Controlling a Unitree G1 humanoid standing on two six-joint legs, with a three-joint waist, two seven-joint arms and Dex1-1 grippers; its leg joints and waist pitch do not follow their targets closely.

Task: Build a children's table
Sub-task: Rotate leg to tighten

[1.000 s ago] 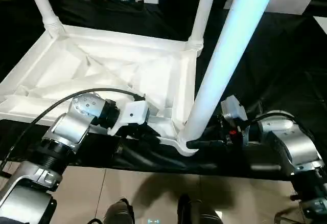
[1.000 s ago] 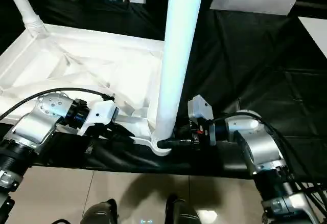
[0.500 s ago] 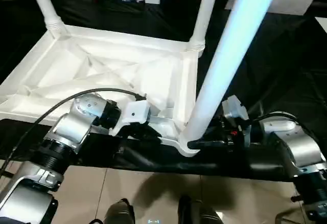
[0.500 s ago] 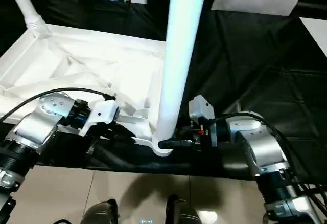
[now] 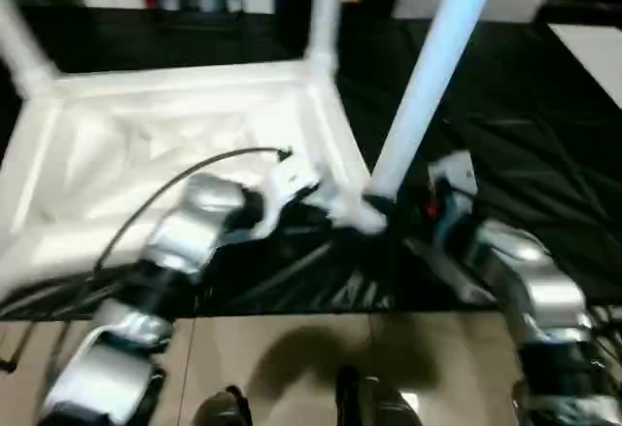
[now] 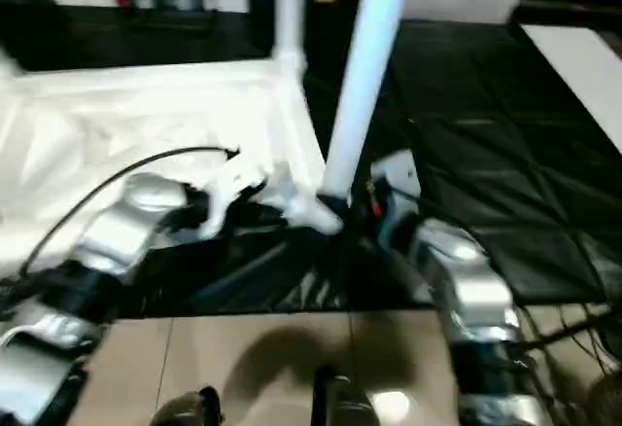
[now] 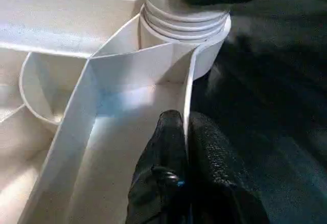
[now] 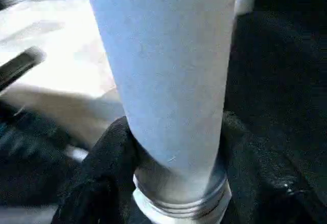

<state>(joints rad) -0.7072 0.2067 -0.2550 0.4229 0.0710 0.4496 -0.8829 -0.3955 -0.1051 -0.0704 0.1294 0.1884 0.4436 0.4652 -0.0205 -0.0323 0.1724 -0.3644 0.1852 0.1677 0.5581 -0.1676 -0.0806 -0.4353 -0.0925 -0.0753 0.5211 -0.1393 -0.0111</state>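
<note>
**Table swung round in both grips; near leg seated**

Grips first. Your left gripper (image 7: 185, 132) is pressed together on the thin rim wall of the table top (image 5: 146, 144), one black finger on each face of it, just beside the corner socket (image 7: 186, 35). Your right gripper (image 8: 173, 147) sits around the near leg (image 5: 432, 66) low down, a finger on either flank, right above the threaded collar; it is pinching that leg, not spread free.

Change since a second ago: both forearms have turned, and the upturned top has swung with them. Its near corner now points more toward your right arm. Part of the shift is the head camera moving, so don't read all of it as table motion.

Meaning, as a judgement: you appear to be repositioning the table to reach the next socket.

Layout: top lies underside up on the black cloth (image 5: 544, 154), two far legs standing, near leg upright in the socket between your grippers.
</note>
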